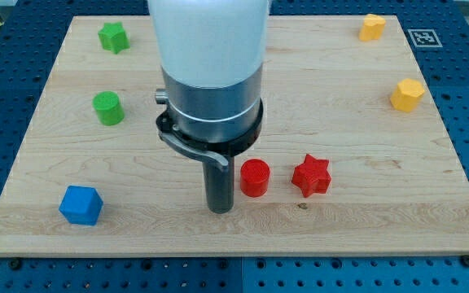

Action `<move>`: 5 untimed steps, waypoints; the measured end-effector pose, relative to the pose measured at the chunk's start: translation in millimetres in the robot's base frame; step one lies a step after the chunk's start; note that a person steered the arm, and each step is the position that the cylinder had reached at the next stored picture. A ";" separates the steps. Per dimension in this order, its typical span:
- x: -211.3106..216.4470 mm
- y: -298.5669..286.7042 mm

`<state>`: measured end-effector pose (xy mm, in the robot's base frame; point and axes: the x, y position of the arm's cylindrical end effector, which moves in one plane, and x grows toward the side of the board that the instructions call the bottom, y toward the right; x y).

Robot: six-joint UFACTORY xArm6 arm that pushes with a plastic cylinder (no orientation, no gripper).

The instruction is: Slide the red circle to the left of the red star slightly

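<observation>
Now my tip (221, 209) rests on the board (365, 220), near the view's bottom and a little left of centre. I have no fingers to open or close: I end in a plain dark rod, and it holds nothing.

Just to the view's right of my tip stands the red circle (255, 177), close beside the rod; whether the two touch, I cannot tell. Further right, just beyond the circle and a small gap apart from it, sits the red star (311, 175). So circle and star lie in a row to my tip's right, with the circle between me and the star.

Well off to my tip's left, near the board's lower left corner, is the blue cube (81, 205). Up and to the left of my tip stands the green cylinder (107, 108), and further up, near the top left corner, the green star (114, 37).

Far to my tip's upper right are two yellow blocks: one (371, 28) near the top right corner, its shape unclear, and the yellow hexagon (407, 95) below it by the right edge.
</observation>
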<state>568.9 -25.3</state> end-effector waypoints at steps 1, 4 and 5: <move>-0.3 0.0; -10.1 29.2; -10.1 41.8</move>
<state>558.8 16.5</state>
